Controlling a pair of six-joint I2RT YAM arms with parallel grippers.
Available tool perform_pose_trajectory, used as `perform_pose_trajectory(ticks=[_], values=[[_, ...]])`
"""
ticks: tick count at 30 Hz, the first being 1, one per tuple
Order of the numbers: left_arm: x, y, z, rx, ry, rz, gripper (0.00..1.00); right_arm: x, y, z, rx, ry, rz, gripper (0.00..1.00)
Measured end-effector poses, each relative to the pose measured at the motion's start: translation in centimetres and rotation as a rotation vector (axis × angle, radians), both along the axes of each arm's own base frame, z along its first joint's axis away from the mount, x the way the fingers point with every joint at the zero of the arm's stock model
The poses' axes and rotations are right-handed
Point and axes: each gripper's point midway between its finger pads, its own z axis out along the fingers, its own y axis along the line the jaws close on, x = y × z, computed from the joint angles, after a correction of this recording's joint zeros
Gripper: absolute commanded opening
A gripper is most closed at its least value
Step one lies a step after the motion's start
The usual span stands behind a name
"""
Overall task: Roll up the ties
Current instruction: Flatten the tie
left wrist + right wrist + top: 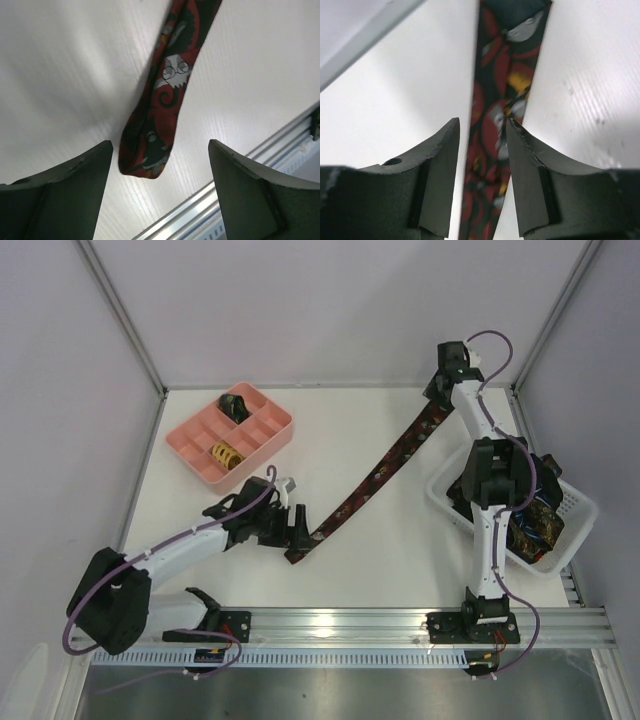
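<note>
One long dark tie [375, 475] with a red pattern lies stretched diagonally across the white table. Its near end [147, 155] rests flat just ahead of my left gripper [297, 530], which stands open and holds nothing [160, 143]. At the far end, my right gripper [436, 402] is low over the tie [510, 50]. Its jaws are apart [482, 121], with the fabric lying below them on the table. More ties [535, 525] are heaped in the white basket, partly hidden by the right arm.
A white mesh basket [575, 502] stands at the right edge under the right arm. A pink compartment tray [190, 440] at the back left holds a dark rolled tie [235, 403] and a yellow-patterned one [226, 453]. A metal rail [400, 620] runs along the near edge.
</note>
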Motion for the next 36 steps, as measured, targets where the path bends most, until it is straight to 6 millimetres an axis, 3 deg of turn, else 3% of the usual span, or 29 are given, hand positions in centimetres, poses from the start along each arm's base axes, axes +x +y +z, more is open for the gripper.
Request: perform_pose_trajectory(ticks=[2,3,5,8,12,14,18,19,21,27,36], values=[[0.6,0.7,0.4,0.031,-0.041,0.033,0.68,-1.0,1.3,2.9,0.014,-0.025,0.032,0.47],[1.0,1.1,0.8,0.049,-0.063,0.049,0.53,-1.7,2.3,4.4,0.024,-0.036,0.054,0.46],[2.2,1.4,1.7,0.063,-0.110,0.077,0.35,-3.7,4.4,6.8,0.038,-0.042,0.100,0.41],[5.2,0.5,3.9,0.063,-0.158,0.095,0.21,-7.7,8.2,7.9,0.066,-0.017,0.186,0.35],[11.0,-2.4,6.1,0.050,-0.188,0.095,0.19,-15.1,13.7,5.0,0.128,0.112,0.294,0.22],[13.1,-3.8,5.6,0.049,-0.175,0.084,0.16,-18.5,16.0,2.4,0.144,0.198,0.335,0.16],[14.8,-5.6,2.9,0.063,-0.097,0.044,0.11,-24.1,19.1,-2.4,0.163,0.344,0.362,0.07],[14.9,-5.9,2.1,0.068,-0.070,0.034,0.11,-25.6,19.7,-3.6,0.168,0.383,0.363,0.01],[14.9,-6.2,0.4,0.080,-0.022,0.020,0.11,-27.6,20.3,-5.1,0.179,0.435,0.354,0.00],[13.9,-6.3,-2.8,0.113,0.079,-0.017,0.11,-30.3,21.3,-7.5,0.223,0.482,0.310,0.00],[13.4,-6.8,-3.5,0.095,0.119,-0.044,0.13,-31.8,24.8,-7.9,0.286,0.460,0.342,0.00]])
